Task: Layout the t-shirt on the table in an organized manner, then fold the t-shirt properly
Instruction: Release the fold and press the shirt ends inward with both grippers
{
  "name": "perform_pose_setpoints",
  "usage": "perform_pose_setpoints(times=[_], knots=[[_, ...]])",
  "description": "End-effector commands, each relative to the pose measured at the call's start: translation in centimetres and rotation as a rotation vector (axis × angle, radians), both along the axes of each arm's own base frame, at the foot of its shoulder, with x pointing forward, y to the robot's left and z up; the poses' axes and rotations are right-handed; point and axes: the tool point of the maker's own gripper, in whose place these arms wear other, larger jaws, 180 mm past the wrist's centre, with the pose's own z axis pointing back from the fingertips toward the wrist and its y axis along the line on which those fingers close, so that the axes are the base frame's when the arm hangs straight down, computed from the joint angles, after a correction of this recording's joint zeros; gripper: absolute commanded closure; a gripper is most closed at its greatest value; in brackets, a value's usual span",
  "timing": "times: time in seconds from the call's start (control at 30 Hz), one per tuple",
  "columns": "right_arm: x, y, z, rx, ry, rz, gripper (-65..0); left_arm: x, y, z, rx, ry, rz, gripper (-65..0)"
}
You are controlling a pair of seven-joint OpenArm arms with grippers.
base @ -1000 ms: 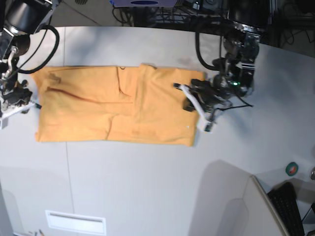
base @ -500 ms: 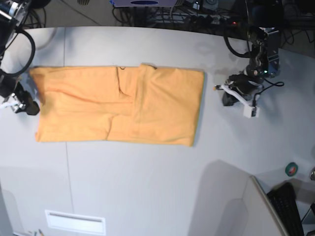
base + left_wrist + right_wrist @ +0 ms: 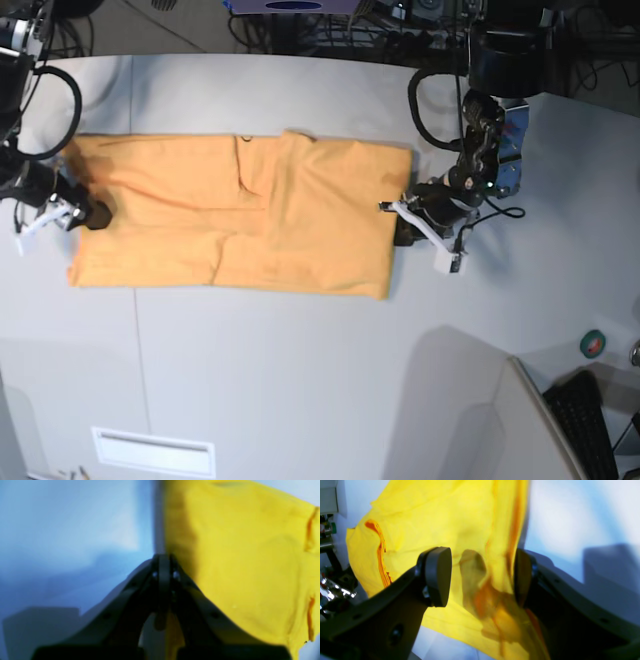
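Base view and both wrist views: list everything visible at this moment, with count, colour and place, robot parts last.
t-shirt: one, orange, spread flat across the table's middle.
table: one, white, fills most of the base view.
keyboard: one, black, lower right corner.
tape roll: one, green, right edge.
cables: several, dark, behind the table's far edge.
left gripper: one, black, shut, at the shirt's edge on the base view's right.
right gripper: one, black, open, jaws either side of bunched cloth at the opposite edge.
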Motion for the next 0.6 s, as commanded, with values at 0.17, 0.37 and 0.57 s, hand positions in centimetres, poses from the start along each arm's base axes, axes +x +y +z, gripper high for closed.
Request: perform_pose_setpoints(times=[0.17, 0.37, 0.57], knots=[[-0.6, 1.3, -0.6, -0.027, 0.041, 0.096, -36.5, 2.3, -2.5, 0.5, 0.035, -0.028, -0.046, 0.0], [-0.4, 0.3, -0.3, -0.031, 0.032, 0.066, -36.2, 2.8, -2.6, 0.8, 0.044, -0.04, -0.045, 0.0], [-0.6, -1.1, 0.0, -0.056, 0.039, 0.065, -36.2, 2.8, -2.3, 0.8, 0.049, -0.038, -0.042, 0.0]])
